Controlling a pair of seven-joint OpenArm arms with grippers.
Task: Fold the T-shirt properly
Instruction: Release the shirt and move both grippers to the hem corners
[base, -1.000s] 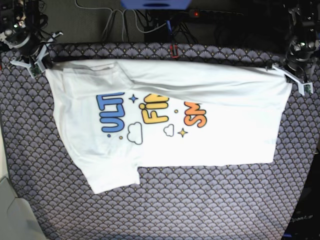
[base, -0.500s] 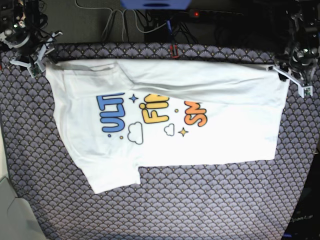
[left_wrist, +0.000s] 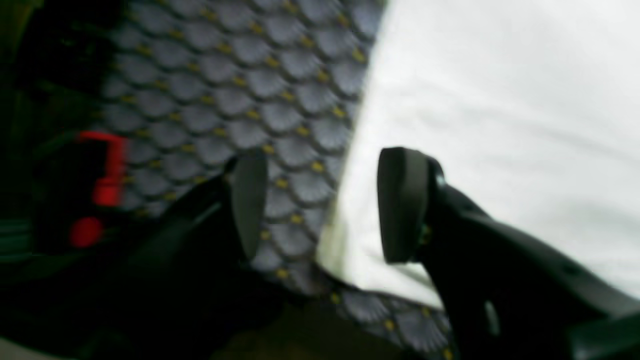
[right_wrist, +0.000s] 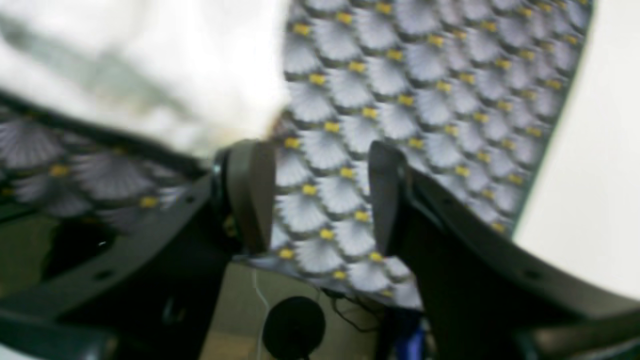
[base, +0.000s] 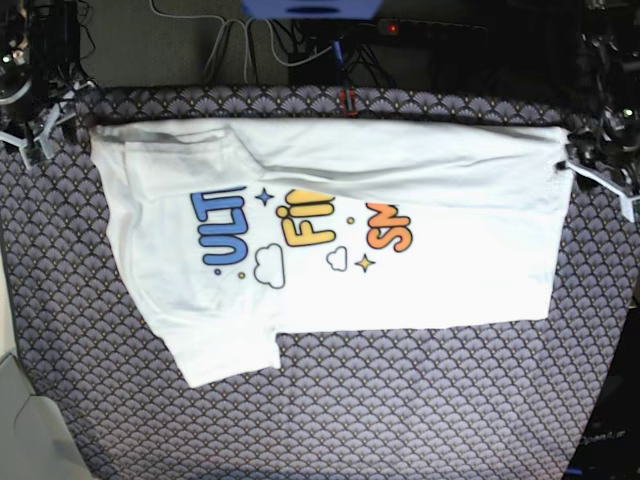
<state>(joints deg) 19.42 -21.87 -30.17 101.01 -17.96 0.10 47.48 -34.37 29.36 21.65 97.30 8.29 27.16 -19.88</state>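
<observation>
- My left gripper (left_wrist: 320, 205) stands with its jaws spread and nothing between them; in the left wrist view the gap shows patterned cloth and the white edge of the T-shirt (base: 340, 230).
- One left pad (left_wrist: 402, 200) hangs over the shirt's edge, the other over the scale-patterned tablecloth (base: 420, 400). Whether either touches the fabric I cannot tell, as the view is blurred.
- In the base view this gripper (base: 600, 180) sits at about 3 o'clock from the shirt, just beside its far corner.
- My right gripper (right_wrist: 322, 192) is spread wide too, holding nothing; only tablecloth shows between its pads (right_wrist: 250, 192), with the shirt's white corner just off toward 11 o'clock.
- In the base view it (base: 35, 135) sits at about 10 o'clock from the shirt, near the corner but apart from it.
- The T-shirt lies flat on the tablecloth, its upper part folded down over the print, so only parts of the blue, yellow and orange letters show, with stars and clouds.
- A sleeve sticks out toward 7 o'clock.
</observation>
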